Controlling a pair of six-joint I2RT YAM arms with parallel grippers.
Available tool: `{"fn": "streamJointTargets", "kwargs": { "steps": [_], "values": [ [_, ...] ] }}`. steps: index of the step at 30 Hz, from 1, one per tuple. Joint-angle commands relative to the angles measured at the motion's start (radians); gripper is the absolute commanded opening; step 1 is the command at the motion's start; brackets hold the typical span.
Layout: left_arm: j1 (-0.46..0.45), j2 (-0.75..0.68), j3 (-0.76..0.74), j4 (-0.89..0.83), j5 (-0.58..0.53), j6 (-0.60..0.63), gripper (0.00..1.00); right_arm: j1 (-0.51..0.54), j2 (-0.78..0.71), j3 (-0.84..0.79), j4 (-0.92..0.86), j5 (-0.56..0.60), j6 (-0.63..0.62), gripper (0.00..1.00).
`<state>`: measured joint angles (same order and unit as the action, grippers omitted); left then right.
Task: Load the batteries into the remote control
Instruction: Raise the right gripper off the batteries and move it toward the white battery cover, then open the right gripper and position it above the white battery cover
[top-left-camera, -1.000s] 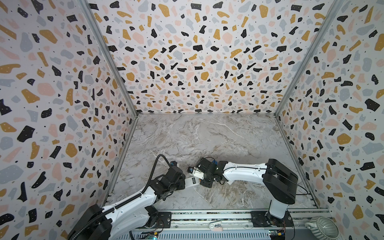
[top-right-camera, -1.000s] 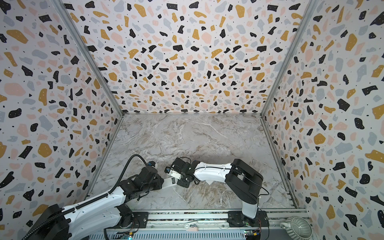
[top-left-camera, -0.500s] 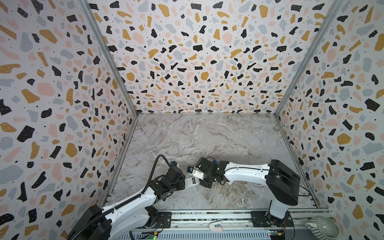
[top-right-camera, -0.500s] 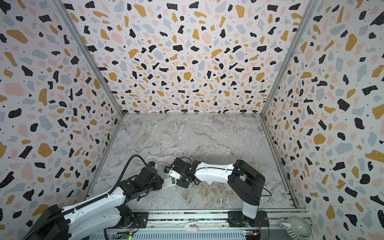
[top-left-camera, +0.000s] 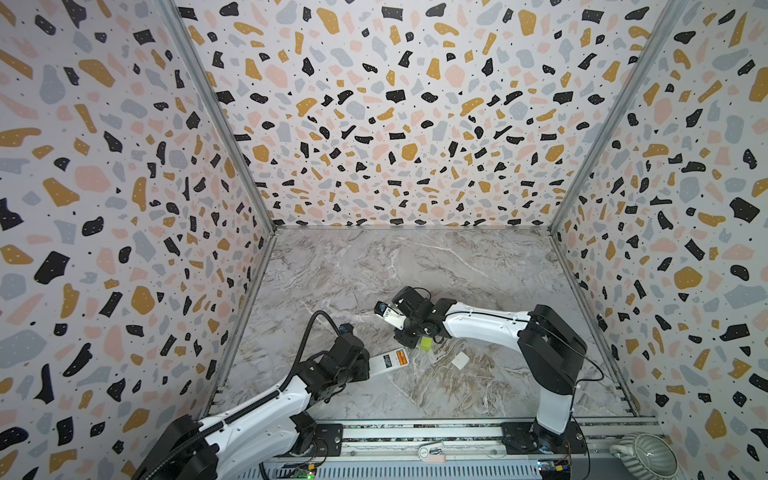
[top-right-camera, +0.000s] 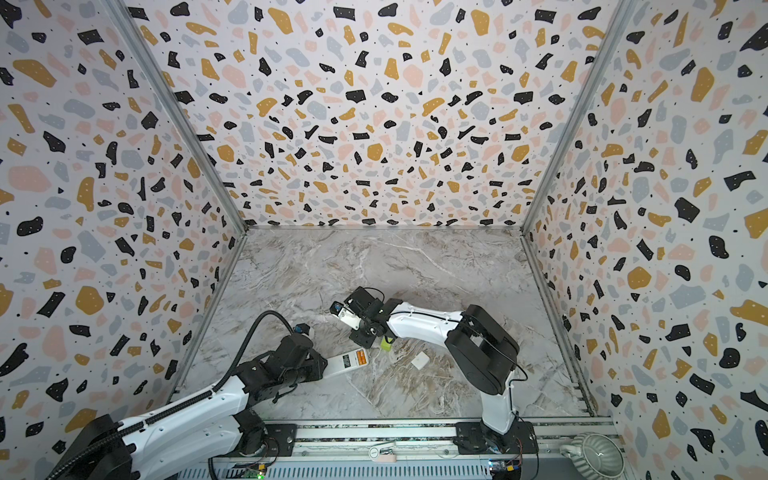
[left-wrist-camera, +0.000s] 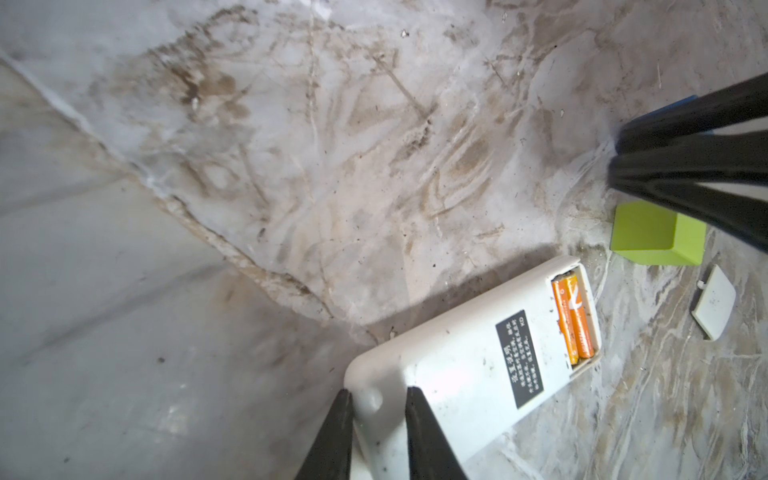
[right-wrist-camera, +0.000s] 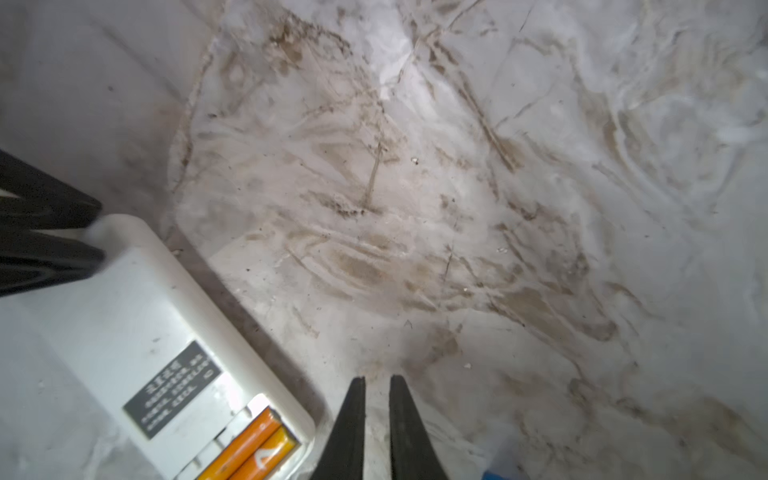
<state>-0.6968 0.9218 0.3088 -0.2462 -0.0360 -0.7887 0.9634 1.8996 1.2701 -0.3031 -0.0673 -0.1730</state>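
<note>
The remote control (top-left-camera: 386, 363) (top-right-camera: 348, 362) lies white back up near the front of the floor. Its compartment at the far end is uncovered. Both orange batteries (left-wrist-camera: 575, 320) (right-wrist-camera: 253, 449) lie side by side inside that compartment. My left gripper (left-wrist-camera: 378, 392) (top-left-camera: 365, 369) is shut on the remote's near end. My right gripper (right-wrist-camera: 377, 378) (top-left-camera: 407, 341) hovers just beside the battery end, touching nothing. Its jaws stand a narrow gap apart with nothing between them.
A green cube (left-wrist-camera: 656, 237) (top-left-camera: 426, 343) sits by the right fingers, just past the remote's end. A small white square cover (left-wrist-camera: 712, 307) (top-left-camera: 460, 360) lies further right. A blue cube (right-wrist-camera: 496, 473) is partly hidden behind the right gripper. A grey ribbed jug (top-left-camera: 644, 457) stands outside the front rail.
My right gripper has drawn back from over the remote's battery end, so that end and the green cube now show. The left gripper has kept its hold.
</note>
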Motion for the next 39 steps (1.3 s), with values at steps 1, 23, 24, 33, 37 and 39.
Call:
{"fn": "streamJointTargets", "kwargs": {
  "steps": [1,23,24,33,37,39],
  "values": [
    [-0.004,-0.006,0.006,-0.010,-0.012,0.008,0.25,0.012,0.020,0.026,-0.024,-0.008,0.003,0.14],
    [0.034,-0.030,0.025,-0.030,-0.049,0.014,0.36,0.093,-0.010,-0.044,-0.039,0.013,0.036,0.09],
    [0.036,-0.032,0.026,-0.030,-0.050,0.014,0.36,0.093,-0.015,-0.046,-0.038,0.016,0.039,0.08],
    [0.040,-0.031,0.029,-0.022,-0.042,0.022,0.38,0.092,-0.024,-0.016,-0.047,0.040,0.039,0.08],
    [0.042,-0.036,0.039,-0.022,-0.039,0.030,0.39,0.093,-0.053,-0.007,-0.041,0.055,0.045,0.12],
    [0.042,-0.050,0.043,-0.010,-0.034,0.037,0.40,0.092,-0.081,-0.014,-0.031,0.059,0.053,0.14]
  ]
}}
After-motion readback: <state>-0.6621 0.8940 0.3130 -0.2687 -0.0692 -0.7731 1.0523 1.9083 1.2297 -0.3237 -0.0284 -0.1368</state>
